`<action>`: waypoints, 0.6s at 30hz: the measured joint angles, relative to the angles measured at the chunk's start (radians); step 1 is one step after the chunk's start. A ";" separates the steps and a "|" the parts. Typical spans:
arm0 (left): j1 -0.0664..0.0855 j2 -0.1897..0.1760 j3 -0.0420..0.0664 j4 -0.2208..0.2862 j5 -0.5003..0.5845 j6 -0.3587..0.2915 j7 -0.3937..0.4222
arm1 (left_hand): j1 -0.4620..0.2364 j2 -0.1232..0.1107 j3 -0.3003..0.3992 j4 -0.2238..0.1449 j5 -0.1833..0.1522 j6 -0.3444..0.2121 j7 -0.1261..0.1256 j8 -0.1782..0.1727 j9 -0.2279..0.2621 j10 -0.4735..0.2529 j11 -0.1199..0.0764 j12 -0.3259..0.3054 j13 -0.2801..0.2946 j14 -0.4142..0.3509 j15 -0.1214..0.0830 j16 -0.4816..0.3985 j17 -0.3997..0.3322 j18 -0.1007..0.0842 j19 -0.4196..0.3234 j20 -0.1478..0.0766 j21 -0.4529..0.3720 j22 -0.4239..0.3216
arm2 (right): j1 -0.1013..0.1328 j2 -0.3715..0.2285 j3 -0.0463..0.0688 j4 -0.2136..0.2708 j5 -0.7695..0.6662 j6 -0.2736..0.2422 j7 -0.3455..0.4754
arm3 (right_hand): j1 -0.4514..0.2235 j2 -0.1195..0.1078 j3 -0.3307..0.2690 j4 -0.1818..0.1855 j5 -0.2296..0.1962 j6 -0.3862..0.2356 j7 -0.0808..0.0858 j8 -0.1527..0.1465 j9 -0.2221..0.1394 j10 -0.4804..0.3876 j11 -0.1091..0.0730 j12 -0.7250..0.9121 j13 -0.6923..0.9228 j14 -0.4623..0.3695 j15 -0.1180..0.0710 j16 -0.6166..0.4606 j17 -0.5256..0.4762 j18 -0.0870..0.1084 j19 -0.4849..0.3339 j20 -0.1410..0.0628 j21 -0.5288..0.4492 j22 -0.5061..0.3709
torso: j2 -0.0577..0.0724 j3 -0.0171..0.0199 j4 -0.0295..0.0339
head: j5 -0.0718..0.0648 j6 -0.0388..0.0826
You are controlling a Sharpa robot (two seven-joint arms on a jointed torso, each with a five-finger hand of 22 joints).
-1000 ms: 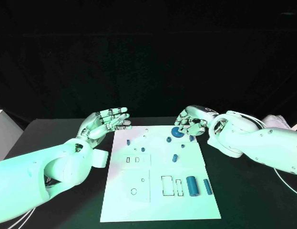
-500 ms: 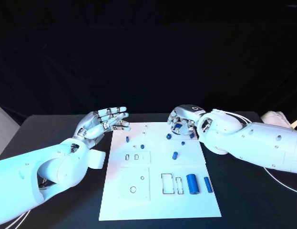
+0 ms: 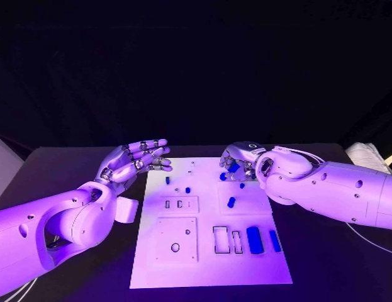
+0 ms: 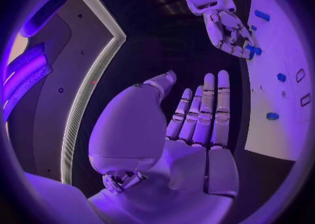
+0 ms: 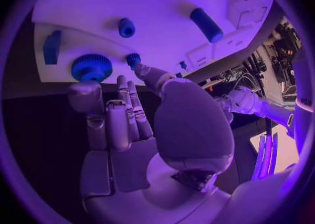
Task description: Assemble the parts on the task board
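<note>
Black table [image 3: 68,163], white task board [image 3: 209,264] with blue parts [image 3: 255,240], left hand [image 3: 137,160] fingers spread, right hand [image 3: 241,162] fingers curled over a toothed blue wheel [image 5: 91,67].

White task board [image 3: 209,251] on the black counter [image 3: 331,264], blue parts [image 3: 253,240] dotted across it, a blue ridged gear [image 5: 92,67] among them, and silver hands [image 3: 134,160] on white arms [image 3: 341,192].

Head camera looks down on the task board [image 3: 209,251] from above. Each wrist camera sits close behind its own hand; all three views share the board's far end.
</note>
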 measured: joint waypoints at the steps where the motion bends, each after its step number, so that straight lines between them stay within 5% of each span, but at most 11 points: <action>1: 0.000 -0.001 0.000 0.000 0.000 0.000 0.000 | -0.003 -0.003 0.000 0.000 0.000 -0.001 0.000 0.000 0.000 0.000 0.000 0.000 0.000 -0.005 -0.001 0.001 0.002 0.000 -0.003 0.003 0.004 0.002 | -0.001 -0.001 0.000 0.001 -0.002 0.004 -0.002 | 0.000 0.000 -0.004 -0.002 0.000 -0.001 -0.001 0.000 0.000 -0.005 0.000 0.000 0.001 0.000 0.000 0.001 0.000 0.000 -0.001 0.001 0.000 -0.002 | 0.001 0.0000 0.0003 | -0.002 0.001; 18: 0.004 -0.006 0.000 -0.004 0.000 -0.001 -0.004 | -0.004 -0.004 -0.003 -0.003 0.000 -0.020 -0.002 0.000 -0.003 -0.004 0.004 0.000 0.000 -0.033 0.006 0.004 0.011 0.000 -0.021 0.007 0.014 0.012 | -0.003 0.004 0.002 0.009 -0.016 0.029 -0.016 | 0.002 0.003 -0.024 0.006 -0.003 -0.004 -0.004 0.000 0.010 -0.005 -0.004 0.020 0.009 0.000 0.000 0.018 0.017 0.000 0.002 0.005 0.020 0.032 | 0.015 0.0021 0.0007 | 0.000 0.008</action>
